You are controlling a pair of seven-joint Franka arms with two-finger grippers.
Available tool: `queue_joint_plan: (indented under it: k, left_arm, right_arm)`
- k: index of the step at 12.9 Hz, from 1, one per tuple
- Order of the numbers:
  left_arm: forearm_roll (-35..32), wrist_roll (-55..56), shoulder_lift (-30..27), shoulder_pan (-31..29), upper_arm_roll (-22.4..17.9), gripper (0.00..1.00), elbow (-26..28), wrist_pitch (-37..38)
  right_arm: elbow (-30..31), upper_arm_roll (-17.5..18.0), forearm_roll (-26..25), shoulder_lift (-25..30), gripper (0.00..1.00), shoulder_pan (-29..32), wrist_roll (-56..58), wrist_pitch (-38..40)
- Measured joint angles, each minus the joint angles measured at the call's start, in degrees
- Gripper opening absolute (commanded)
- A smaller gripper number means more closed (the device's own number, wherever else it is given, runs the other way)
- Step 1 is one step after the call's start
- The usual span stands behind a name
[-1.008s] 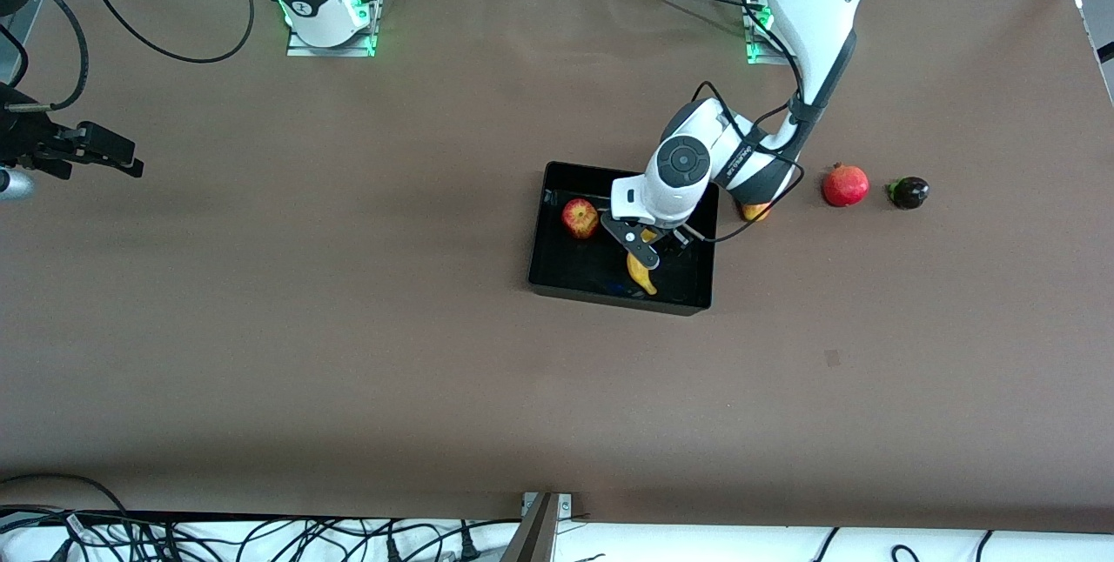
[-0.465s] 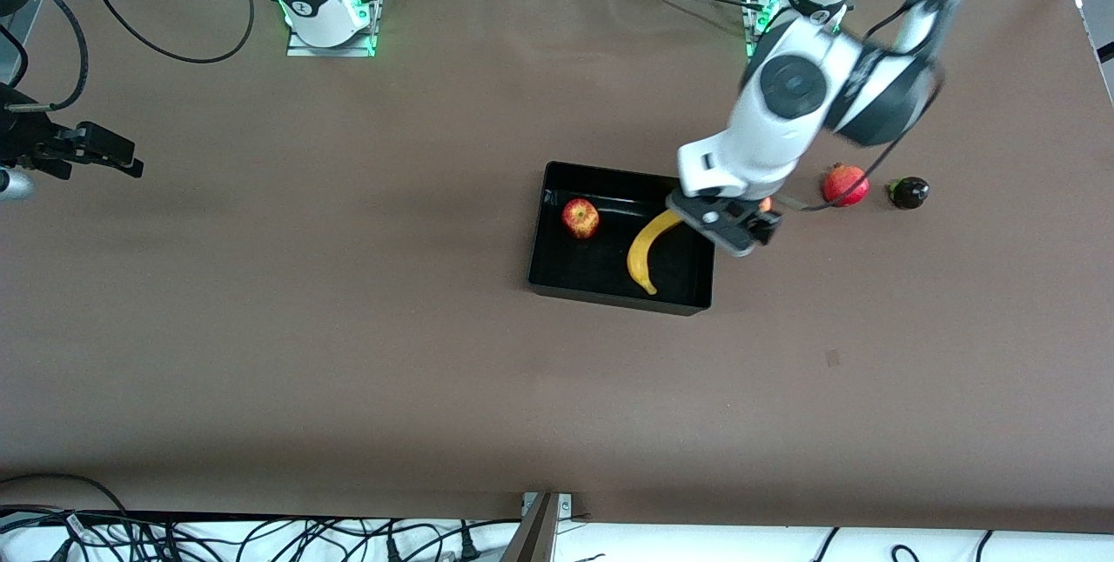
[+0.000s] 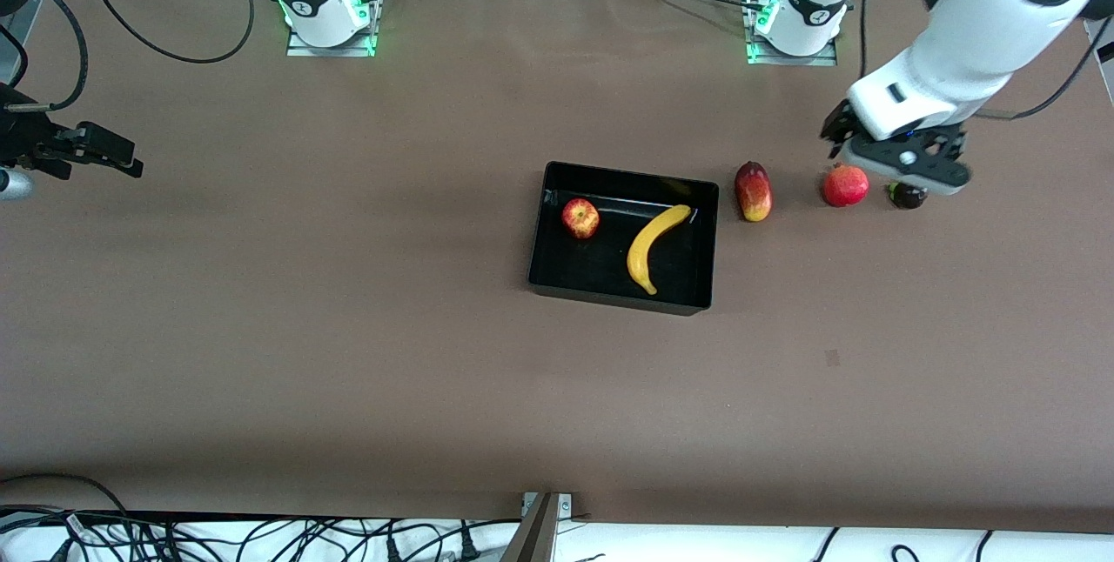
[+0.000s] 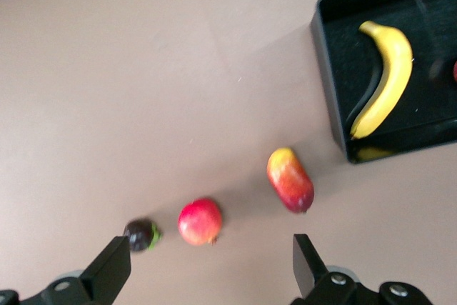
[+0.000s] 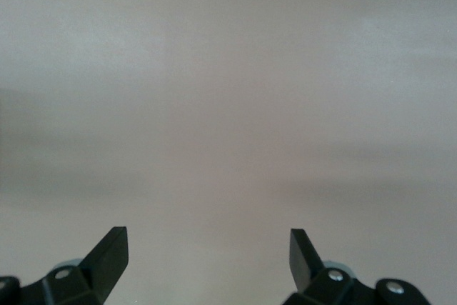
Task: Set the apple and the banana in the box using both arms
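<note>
Item 1: the box (image 3: 620, 299), black open tray at table centre. It holds both task fruits, so the placing looks complete.

Item 2: the apple (image 3: 580, 218), resting in the box at about 10 o'clock from the tray's middle, toward the right arm's end.

Item 3: the banana (image 3: 653, 245), lying in the box beside the apple, curved, one tip at 1 o'clock by the tray wall, the other at 6 o'clock. Apart from the apple.

Item 4: the left gripper (image 3: 896, 160), up over the pomegranate (image 3: 845, 185) and a small dark fruit (image 3: 907, 196), fingers spread, carrying nothing. Its place off the tray suggests a retreat after release.

Item 5: the right gripper (image 3: 96, 150), at the right arm's end of the table, over bare brown table (image 3: 348, 327), fingers spread and empty; this arm waits.

Item 6: a mango (image 3: 753, 191) on the table, just beside the box at its 3 o'clock side, not part of the job.
</note>
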State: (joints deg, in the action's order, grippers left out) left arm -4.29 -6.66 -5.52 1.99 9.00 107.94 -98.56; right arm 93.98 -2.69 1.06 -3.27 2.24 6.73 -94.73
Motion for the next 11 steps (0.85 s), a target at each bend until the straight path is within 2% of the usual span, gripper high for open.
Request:
queue_joint_plan:
  k: [3, 6, 11]
  left_arm:
    - [2.75, 4.75, -1.56, -0.65, -4.04, 1.0, -0.71, 4.92]
    - [5.47, 6.17, -1.56, -1.77, -4.36, 1.0, -1.43, 5.3]
    - [5.82, 6.58, -1.55, -2.27, -4.36, 1.0, -1.7, 5.36]
  right_arm:
    - [0.0, 0.0, 0.0, -0.01, 1.0, 0.0, 0.0, 0.0]
    - [0.0, 0.0, 0.21, -0.01, 1.0, 0.0, 0.0, 0.0]
    - [0.0, -0.01, 0.32, -0.01, 1.0, 0.01, 0.0, 0.0]
